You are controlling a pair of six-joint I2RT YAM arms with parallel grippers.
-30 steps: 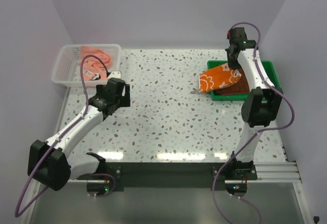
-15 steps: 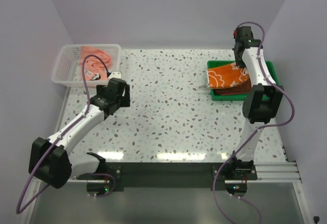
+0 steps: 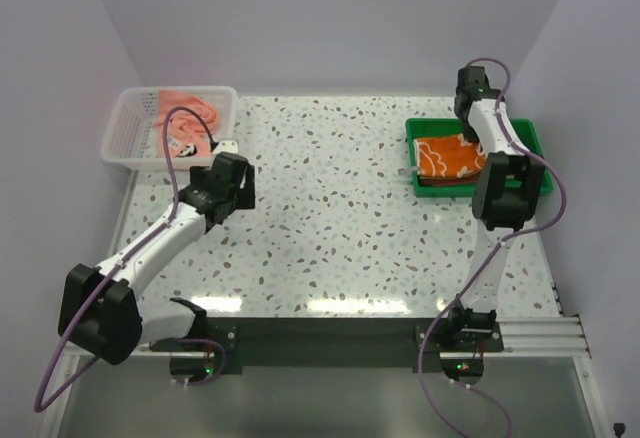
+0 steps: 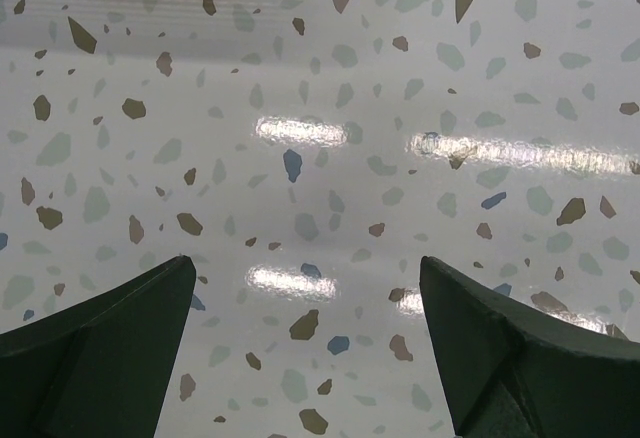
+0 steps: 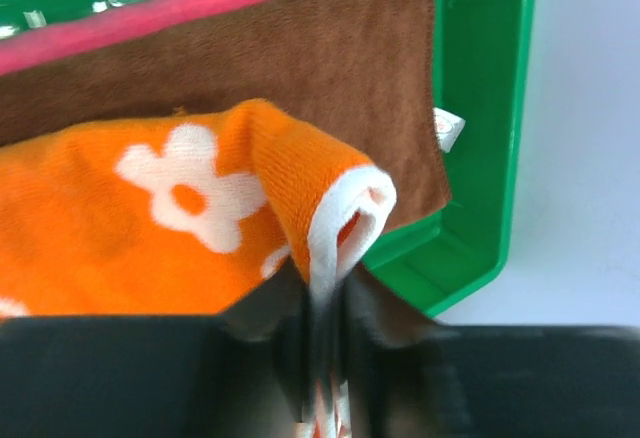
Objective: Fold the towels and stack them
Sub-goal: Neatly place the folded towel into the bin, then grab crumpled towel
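Right wrist view: the right gripper is pinching the soft orange flower-patterned towel over the rectangular green plastic tray; well away from the tray, the left gripper is hovering, jaws spread.

orange towel now inside green tray

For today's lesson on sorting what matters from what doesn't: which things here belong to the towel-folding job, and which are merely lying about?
Belong to the job:
orange flowered towel
brown towel
hot pink towel
salmon towel
green tray
white basket

Merely lying about:
speckled table
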